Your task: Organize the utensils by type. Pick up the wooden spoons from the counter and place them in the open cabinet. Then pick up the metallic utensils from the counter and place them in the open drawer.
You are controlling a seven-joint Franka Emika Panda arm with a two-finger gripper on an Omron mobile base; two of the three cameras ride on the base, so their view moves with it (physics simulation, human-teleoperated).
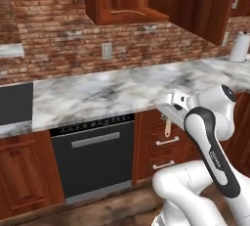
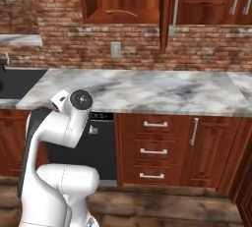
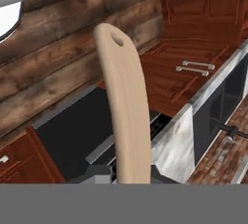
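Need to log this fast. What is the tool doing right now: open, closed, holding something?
Tool: closed on the pale tan wooden spoon.

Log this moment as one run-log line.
end effector: shut on pale wooden spoon | spoon: off counter, hanging before lower cabinets | cabinet placement: not yet done

You face a red brick wall (image 1: 58,39), a black dishwasher (image 1: 93,154) between reddish-brown cabinets (image 2: 152,150), and a dark wood floor (image 2: 162,209).
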